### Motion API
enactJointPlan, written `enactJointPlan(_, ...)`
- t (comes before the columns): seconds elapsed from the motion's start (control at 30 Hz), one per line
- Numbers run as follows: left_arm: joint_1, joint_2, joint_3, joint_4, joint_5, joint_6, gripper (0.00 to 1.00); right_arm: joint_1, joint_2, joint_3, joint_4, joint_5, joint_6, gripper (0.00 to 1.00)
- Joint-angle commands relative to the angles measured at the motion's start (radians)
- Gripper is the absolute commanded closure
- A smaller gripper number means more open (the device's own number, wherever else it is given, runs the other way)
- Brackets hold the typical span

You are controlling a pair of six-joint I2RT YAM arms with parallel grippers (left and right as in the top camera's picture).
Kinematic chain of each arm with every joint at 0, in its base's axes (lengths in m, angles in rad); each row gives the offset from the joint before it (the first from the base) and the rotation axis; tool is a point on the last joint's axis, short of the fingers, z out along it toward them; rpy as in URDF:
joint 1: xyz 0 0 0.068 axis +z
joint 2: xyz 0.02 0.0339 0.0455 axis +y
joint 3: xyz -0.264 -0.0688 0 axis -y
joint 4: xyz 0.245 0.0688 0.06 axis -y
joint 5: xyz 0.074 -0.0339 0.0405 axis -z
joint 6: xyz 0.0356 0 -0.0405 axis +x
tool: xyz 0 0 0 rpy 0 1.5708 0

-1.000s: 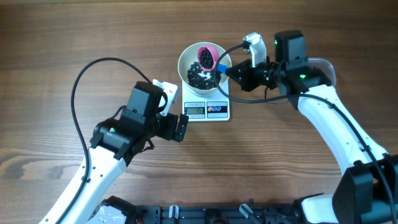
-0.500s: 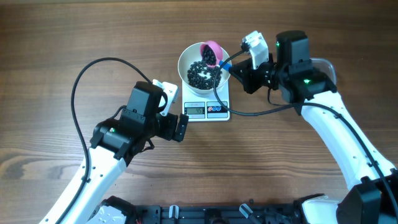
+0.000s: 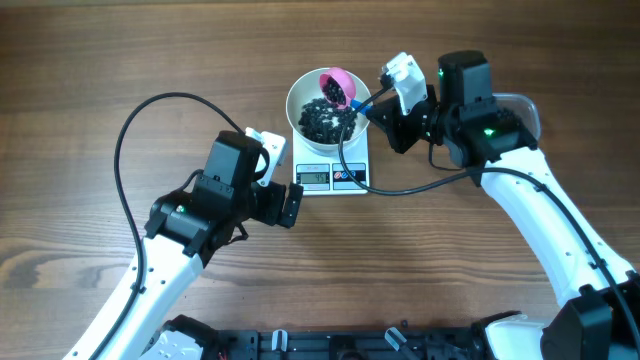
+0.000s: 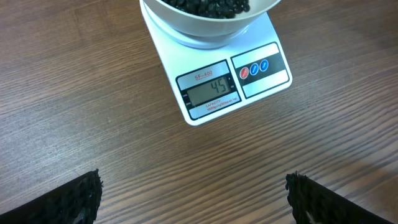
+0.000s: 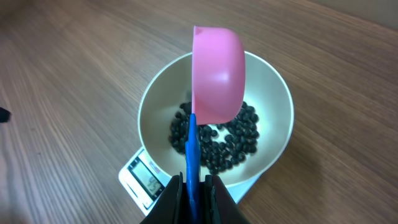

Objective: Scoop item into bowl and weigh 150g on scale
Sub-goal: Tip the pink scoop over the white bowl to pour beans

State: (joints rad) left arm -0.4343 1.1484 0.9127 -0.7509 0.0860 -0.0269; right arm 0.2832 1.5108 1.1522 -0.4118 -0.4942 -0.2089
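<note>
Beans [image 3: 322,122] [image 5: 217,146]: a dark grainy heap lay in the bottom of the bowl; a few more showed in the mouth of the scoop.
Bowl [image 3: 291,110] [image 5: 273,81] [image 4: 205,28]: white and round, it sat on top of the scale and covered most of its platform.
Scale [image 3: 335,177] [image 4: 249,87] [image 5: 146,177]: flat and white, it rested on the desk with its front edge toward the left arm; its display [image 4: 210,89] read 45, beside three small round buttons.
Scoop [image 3: 335,85] [image 5: 216,78]: pink with a blue handle [image 5: 191,149], it was tipped on its side above the far part of the bowl.
Right gripper [image 5: 193,183] [image 3: 378,112]: its fingers were pressed together on the scoop's handle, just beside the bowl's rim.
Left gripper [image 4: 193,196] [image 3: 290,205]: its fingers [image 4: 74,199] were spread wide and held nothing, near the front of the scale without touching it.
Desk [image 3: 100,60]: brown wood grain.
</note>
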Motion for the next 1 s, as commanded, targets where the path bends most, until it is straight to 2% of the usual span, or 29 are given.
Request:
enactJointPlan(0.0,0.005,0.004,-0.010,0.002,-0.009,0.013,0.00,0.033,-0.019,0.002,-0.002,0.079,-0.056,0.96)
enactJointPlan(0.13,0.005,0.004,-0.010,0.003,-0.009,0.012,0.00,0.080,-0.019,0.002,0.000,0.174,-0.106,0.96)
enactJointPlan(0.6,0.005,0.004,-0.010,0.003,-0.009,0.013,0.00,0.155,-0.019,0.002,0.000,0.381,-0.142,0.96)
enactJointPlan(0.77,0.005,0.004,-0.010,0.002,-0.009,0.013,0.00,0.187,-0.019,0.002,0.000,0.396,-0.188,0.96)
enactJointPlan(0.97,0.005,0.004,-0.010,0.003,-0.009,0.013,0.00,0.236,-0.019,0.002,0.002,0.513,-0.249,0.96)
